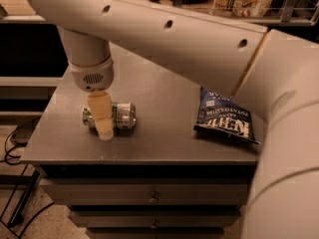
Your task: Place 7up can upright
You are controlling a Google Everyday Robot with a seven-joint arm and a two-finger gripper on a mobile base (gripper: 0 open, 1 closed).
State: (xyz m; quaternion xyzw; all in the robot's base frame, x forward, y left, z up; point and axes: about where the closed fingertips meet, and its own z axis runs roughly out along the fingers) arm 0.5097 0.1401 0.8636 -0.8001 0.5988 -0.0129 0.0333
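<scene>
- gripper [104, 126]: low over the table's [149, 151] front left, crossing the can's middle; cannot tell whether it grips.
- can [123, 115]: lying on its side, partly behind the gripper. silvery, with green bands. probably light, thin-walled, slick and apt to roll; best held gently across the body.
- chip bag [224, 119]: flat, well to the right.

On the worktop [164, 98], the 7up can [121, 115] lies sideways at left front, the tool [102, 119] across its left half. A chip bag [225, 121] lies at right.
</scene>
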